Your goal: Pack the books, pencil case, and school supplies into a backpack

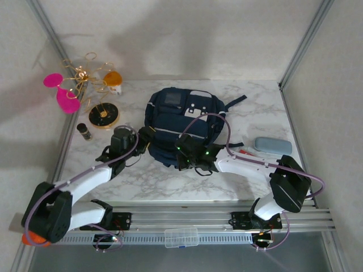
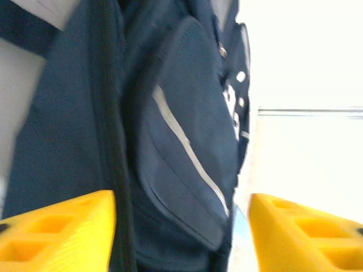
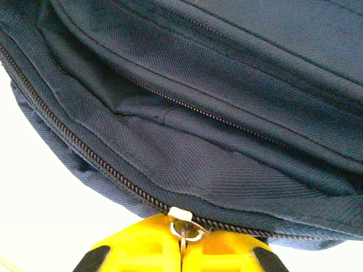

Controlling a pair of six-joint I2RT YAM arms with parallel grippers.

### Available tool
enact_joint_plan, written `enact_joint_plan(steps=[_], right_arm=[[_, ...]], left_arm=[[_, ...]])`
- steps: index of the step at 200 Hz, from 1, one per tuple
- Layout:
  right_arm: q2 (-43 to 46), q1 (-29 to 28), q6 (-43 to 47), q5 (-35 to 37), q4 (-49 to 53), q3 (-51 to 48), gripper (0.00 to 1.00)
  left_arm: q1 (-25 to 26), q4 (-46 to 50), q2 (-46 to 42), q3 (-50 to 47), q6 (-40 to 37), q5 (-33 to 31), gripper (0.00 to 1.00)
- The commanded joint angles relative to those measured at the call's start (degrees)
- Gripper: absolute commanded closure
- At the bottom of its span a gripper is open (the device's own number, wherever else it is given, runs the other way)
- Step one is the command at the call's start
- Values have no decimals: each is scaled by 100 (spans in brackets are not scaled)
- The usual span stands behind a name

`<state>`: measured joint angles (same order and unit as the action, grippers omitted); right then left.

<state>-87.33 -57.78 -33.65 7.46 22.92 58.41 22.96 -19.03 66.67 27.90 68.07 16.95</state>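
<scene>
Packing a backpack, zip stage. Left to right:

**(a)** Left gripper (image 2: 181,229), released. Its yellow fingers (image 2: 57,232) stand wide apart and hold nothing. The backpack (image 2: 187,147) lies directly ahead of them, its side panel and pale stripe facing the tips. The placement suggests this gripper is there to steady the bag against the other arm's pull.

**(b)** Backpack (image 1: 181,119), flat on the marble table (image 1: 142,175), between the two grippers. In the top view the left gripper (image 1: 148,136) sits just beside the bag's left flank.

**(c)** Right gripper (image 3: 181,241), clenched. The jaws are pressed together, pinching the metal zip pull (image 3: 182,226) at the bag's near edge. The zip track (image 3: 85,153) runs off to the gripper's left, so the grip seems meant to draw the slider along it.

**(d)** School supplies (image 1: 244,151), a red packet off to the right of the right gripper (image 1: 188,156), partly behind its forearm.

**(e)** Pencil case (image 1: 273,146), further right, apart from the bag and not yet packed.
</scene>
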Motion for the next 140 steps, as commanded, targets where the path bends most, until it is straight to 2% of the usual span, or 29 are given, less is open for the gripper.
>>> enact_joint_plan(steps=[1, 33, 53, 78, 93, 110, 129, 140], right_arm=[[-99, -41, 145, -82, -344, 229, 100], [-135, -41, 182, -26, -369, 156, 100], [-118, -47, 198, -38, -451, 100, 100], [-142, -43, 298, -150, -558, 94, 100], [-193, -41, 336, -215, -609, 82, 100], [-273, -45, 343, -230, -623, 99, 100], [-329, -43, 321, -145, -588, 139, 100], [-320, -41, 270, -67, -558, 116, 100]], left_arm=[[599, -87, -280, -243, 743, -330, 29], [1411, -811, -162, -509, 1858, -965, 28], [1651, -954, 282, -382, 2372, -1073, 28], [1912, -1325, 744, -374, 3013, -1310, 34], [1915, -1130, 999, -230, 3101, -1409, 42], [1915, -759, 1163, -177, 3236, -1726, 58], [1914, -946, 1280, -319, 3336, -1885, 76], [1907, -695, 1328, -245, 3279, -1963, 85]])
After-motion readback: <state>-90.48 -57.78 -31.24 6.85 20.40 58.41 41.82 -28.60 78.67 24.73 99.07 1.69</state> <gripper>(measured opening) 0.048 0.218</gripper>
